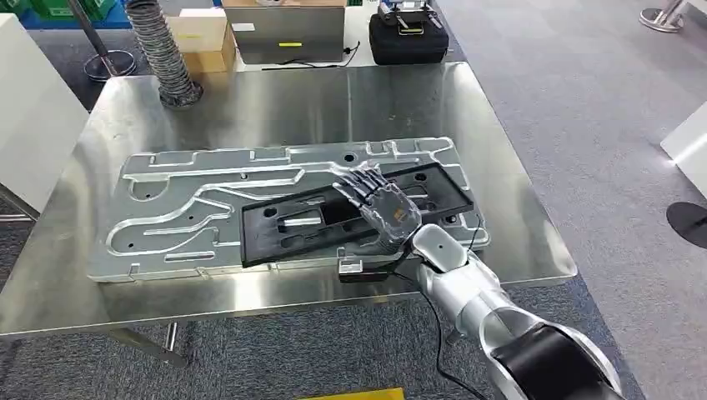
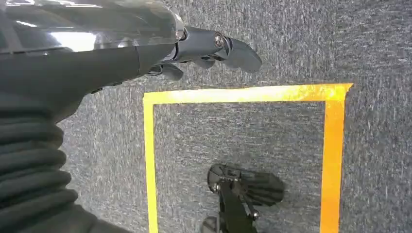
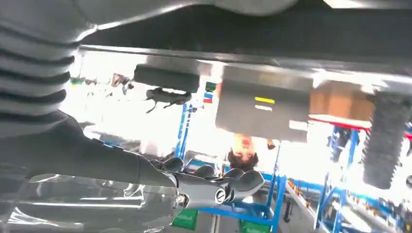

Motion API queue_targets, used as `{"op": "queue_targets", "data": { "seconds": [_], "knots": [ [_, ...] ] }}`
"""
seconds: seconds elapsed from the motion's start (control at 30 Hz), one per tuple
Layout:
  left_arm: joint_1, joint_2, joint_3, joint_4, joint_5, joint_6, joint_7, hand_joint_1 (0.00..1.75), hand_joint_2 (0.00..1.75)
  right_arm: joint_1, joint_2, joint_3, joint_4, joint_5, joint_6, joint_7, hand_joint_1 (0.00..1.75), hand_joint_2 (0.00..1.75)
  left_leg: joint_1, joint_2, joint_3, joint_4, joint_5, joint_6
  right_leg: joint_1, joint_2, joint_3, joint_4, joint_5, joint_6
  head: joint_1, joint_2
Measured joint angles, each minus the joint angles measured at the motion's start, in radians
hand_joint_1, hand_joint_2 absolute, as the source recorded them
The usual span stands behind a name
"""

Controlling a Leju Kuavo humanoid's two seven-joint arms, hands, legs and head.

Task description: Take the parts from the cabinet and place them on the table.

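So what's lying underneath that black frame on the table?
The black frame lies on a big machined metal plate, itself on the steel table. The right hand covers part of the frame.

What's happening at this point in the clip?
The robot stands at a steel table. A black frame-like part lies on top of a large machined metal plate there. The right hand is over the black part with fingers spread, gripping nothing that can be seen. The left hand hangs over the carpet beside yellow floor tape, holding nothing.
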Motion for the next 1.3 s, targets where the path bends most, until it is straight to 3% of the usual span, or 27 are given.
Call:
{"op": "queue_targets", "data": {
  "seconds": [0.03, 0.07, 0.13, 0.17, 0.27, 0.3, 0.33, 0.37, 0.4, 0.47, 0.5, 0.53, 0.57, 0.63, 0.67, 0.7, 0.8, 0.87, 0.9, 0.97, 1.0, 1.03, 1.07, 1.1, 1.17, 1.2, 1.3],
  "knots": [
    [0.001, 0.0, 0.0, 0.0, 0.0, 0.0, 0.0, 0.0, 0.0, 0.01, 0.003, -0.014, -0.014, -0.022, 0.0, -0.028, 0.0, 0.0, 0.0, -0.002, 0.001, 0.0, 0.0, 0.0, 0.0, 0.0, 0.005, -0.014, 0.02, -0.002, 0.0, 0.0],
    [0.001, -0.001, -0.001, 0.0, 0.001, 0.0, 0.0, 0.0, 0.0, 0.014, 0.003, -0.03, -0.029, -0.045, 0.0, -0.056, 0.0, 0.0, -0.001, -0.003, 0.001, 0.001, 0.0, 0.0, 0.001, 0.0, 0.037, -0.076, 0.06, -0.007, 0.0, 0.0],
    [0.0, -0.002, -0.001, 0.0, 0.001, 0.0, -0.001, 0.0, 0.0, 0.013, 0.011, -0.06, -0.057, -0.108, -0.001, -0.112, 0.0, 0.0, -0.003, -0.004, 0.004, 0.002, -0.002, -0.003, 0.003, 0.0, 0.131, -0.266, 0.146, -0.021, 0.0, 0.0],
    [0.0, -0.006, -0.001, 0.0, 0.001, -0.001, -0.002, 0.0, 0.0, 0.014, 0.016, -0.075, -0.076, -0.167, -0.001, -0.135, 0.0, 0.0, -0.005, -0.003, 0.003, 0.002, -0.003, -0.006, 0.009, -0.001, 0.158, -0.323, 0.141, -0.029, 0.0, 0.0],
    [0.0, -0.007, -0.001, 0.0, 0.002, -0.003, -0.005, 0.0, 0.0, 0.029, 0.019, -0.054, -0.146, -0.442, 0.006, -0.151, 0.0, 0.0, -0.005, -0.002, 0.003, -0.003, -0.002, -0.022, 0.015, -0.001, 0.154, -0.325, 0.146, -0.034, 0.0, 0.0],
    [0.001, -0.008, -0.001, 0.0, 0.002, -0.004, -0.005, 0.0, 0.0, 0.031, 0.018, -0.043, -0.174, -0.521, 0.014, -0.153, 0.0, 0.0, -0.006, -0.002, 0.007, -0.009, 0.001, -0.028, 0.014, -0.001, 0.155, -0.33, 0.148, -0.04, 0.0, 0.0],
    [0.002, -0.008, -0.001, 0.0, 0.002, -0.005, -0.006, 0.0, 0.0, 0.036, 0.012, -0.03, -0.212, -0.62, 0.019, -0.154, 0.0, 0.0, -0.01, -0.002, 0.006, -0.01, -0.004, -0.034, 0.001, -0.003, 0.164, -0.347, 0.157, -0.048, 0.0, 0.0],
    [0.002, -0.009, -0.001, 0.0, 0.002, -0.007, -0.008, 0.0, 0.0, 0.043, 0.006, -0.016, -0.251, -0.702, 0.019, -0.155, 0.0, 0.0, -0.009, -0.001, 0.001, 0.014, -0.025, -0.037, 0.001, -0.003, 0.17, -0.353, 0.16, -0.052, 0.0, 0.0],
    [0.003, -0.008, -0.001, 0.0, 0.002, -0.009, -0.01, 0.0, 0.0, 0.051, -0.005, 0.005, -0.307, -0.803, 0.018, -0.155, 0.0, 0.0, -0.007, -0.001, -0.023, 0.074, -0.063, -0.039, 0.001, -0.003, 0.171, -0.354, 0.16, -0.055, 0.0, 0.0],
    [0.005, -0.007, 0.0, 0.0, 0.002, -0.01, -0.011, 0.0, 0.0, 0.078, -0.033, 0.034, -0.395, -0.931, 0.014, -0.156, 0.0, 0.0, -0.006, -0.001, -0.1, 0.242, -0.14, -0.045, 0.002, -0.004, 0.171, -0.354, 0.159, -0.057, 0.0, 0.0],
    [0.008, -0.007, 0.002, 0.0, 0.002, -0.013, -0.016, 0.0, 0.0, 0.104, -0.062, 0.038, -0.489, -1.019, 0.014, -0.156, 0.0, 0.0, -0.006, -0.001, -0.131, 0.304, -0.157, -0.047, 0.003, -0.004, 0.171, -0.353, 0.158, -0.057, 0.0, 0.0],
    [0.014, -0.008, 0.004, 0.0, 0.002, -0.015, -0.019, 0.0, 0.0, 0.127, -0.082, 0.036, -0.557, -1.074, 0.015, -0.157, 0.0, 0.0, -0.005, -0.001, -0.138, 0.313, -0.147, -0.047, 0.003, -0.004, 0.172, -0.351, 0.156, -0.056, 0.0, 0.0],
    [0.019, -0.008, 0.007, 0.0, 0.002, -0.017, -0.023, 0.0, 0.0, 0.144, -0.1, 0.028, -0.618, -1.12, 0.016, -0.157, 0.0, 0.0, -0.004, 0.0, -0.118, 0.27, -0.114, -0.047, 0.003, -0.003, 0.173, -0.349, 0.154, -0.056, 0.0, 0.0],
    [0.022, -0.007, 0.024, 0.0, 0.002, -0.02, -0.037, 0.0, 0.0, 0.186, -0.139, -0.012, -0.739, -1.142, 0.013, -0.157, 0.0, 0.0, -0.002, 0.0, -0.029, 0.09, -0.018, -0.043, 0.002, -0.001, 0.178, -0.342, 0.146, -0.048, 0.0, 0.0],
    [0.024, -0.007, 0.036, 0.0, 0.002, -0.023, -0.045, 0.0, 0.0, 0.216, -0.159, -0.051, -0.8, -1.14, 0.011, -0.157, 0.0, 0.0, -0.001, -0.001, 0.004, 0.013, 0.001, -0.039, 0.002, -0.003, 0.18, -0.337, 0.14, -0.042, 0.0, 0.0],
    [0.026, -0.007, 0.052, 0.0, 0.002, -0.028, -0.053, 0.0, 0.0, 0.244, -0.182, -0.112, -0.859, -1.137, 0.008, -0.158, 0.0, 0.0, -0.008, -0.002, 0.017, -0.004, -0.013, -0.032, 0.009, -0.004, 0.175, -0.332, 0.137, -0.036, 0.0, 0.0],
    [0.042, -0.008, 0.091, 0.0, 0.002, -0.032, -0.06, 0.0, 0.0, 0.312, -0.235, -0.289, -0.957, -1.144, 0.005, -0.157, 0.0, 0.0, -0.01, -0.007, 0.012, 0.002, -0.012, -0.012, 0.007, -0.008, 0.177, -0.336, 0.139, -0.021, 0.0, 0.0],
    [0.048, -0.01, 0.114, 0.0, 0.002, -0.035, -0.066, 0.0, 0.0, 0.358, -0.275, -0.416, -0.988, -1.128, 0.002, -0.157, 0.0, 0.0, -0.004, -0.006, 0.017, -0.007, 0.0, 0.004, 0.002, -0.006, 0.177, -0.319, 0.118, -0.006, 0.0, 0.0],
    [0.048, -0.01, 0.126, 0.0, 0.002, -0.035, -0.068, 0.0, 0.0, 0.377, -0.291, -0.474, -0.995, -1.122, 0.001, -0.157, 0.0, 0.0, -0.003, -0.006, 0.015, -0.008, 0.001, 0.008, 0.002, -0.005, 0.159, -0.278, 0.084, -0.001, 0.0, 0.0],
    [0.05, -0.011, 0.143, 0.0, 0.002, -0.038, -0.068, 0.0, 0.0, 0.43, -0.32, -0.584, -0.996, -1.119, 0.001, -0.156, 0.0, 0.0, -0.005, -0.006, 0.008, -0.007, 0.005, 0.013, -0.001, -0.005, 0.085, -0.115, -0.005, 0.01, 0.0, 0.0],
    [0.05, -0.011, 0.15, 0.0, 0.002, -0.04, -0.068, 0.0, 0.0, 0.474, -0.332, -0.647, -0.996, -1.111, 0.0, -0.156, 0.0, 0.0, -0.006, -0.008, 0.003, -0.007, 0.006, 0.016, -0.001, -0.005, 0.051, -0.038, -0.035, 0.013, 0.0, 0.0],
    [0.053, -0.011, 0.154, 0.0, 0.002, -0.042, -0.068, 0.0, 0.0, 0.509, -0.339, -0.711, -0.996, -1.106, 0.0, -0.156, 0.0, 0.0, -0.006, -0.009, -0.001, -0.006, 0.007, 0.017, -0.003, -0.004, 0.036, -0.002, -0.043, 0.014, 0.0, 0.0],
    [0.058, -0.011, 0.157, 0.0, 0.002, -0.042, -0.068, 0.0, 0.0, 0.54, -0.343, -0.772, -0.996, -1.113, 0.0, -0.154, 0.0, 0.0, -0.008, -0.009, -0.003, -0.004, 0.008, 0.017, -0.004, -0.005, 0.049, -0.027, -0.021, 0.014, 0.0, 0.0],
    [0.059, -0.012, 0.16, 0.0, 0.002, -0.045, -0.069, 0.0, 0.0, 0.576, -0.348, -0.82, -0.998, -1.122, 0.001, -0.155, 0.0, 0.0, -0.008, -0.009, -0.004, -0.003, 0.008, 0.016, -0.005, -0.005, 0.088, -0.094, 0.016, 0.012, 0.0, 0.0],
    [0.059, -0.013, 0.165, 0.0, 0.002, -0.047, -0.071, 0.0, 0.0, 0.659, -0.357, -0.926, -1.007, -1.158, 0.007, -0.155, 0.0, 0.0, -0.008, -0.011, -0.005, 0.0, 0.009, 0.015, -0.006, -0.008, 0.203, -0.295, 0.091, 0.006, 0.0, 0.0],
    [0.059, -0.013, 0.167, 0.0, 0.002, -0.049, -0.071, 0.0, 0.0, 0.702, -0.362, -0.982, -1.013, -1.181, 0.009, -0.155, 0.0, 0.0, -0.013, -0.016, -0.005, 0.003, 0.009, 0.01, -0.002, -0.009, 0.226, -0.342, 0.09, 0.002, 0.0, 0.0],
    [0.064, -0.013, 0.168, 0.0, 0.002, -0.055, -0.071, 0.0, 0.0, 0.791, -0.353, -1.099, -1.018, -1.129, 0.05, -0.156, 0.0, 0.0, -0.014, -0.016, -0.006, -0.001, 0.016, -0.008, 0.003, -0.004, 0.216, -0.337, 0.107, -0.013, 0.0, 0.0]
  ]
}}
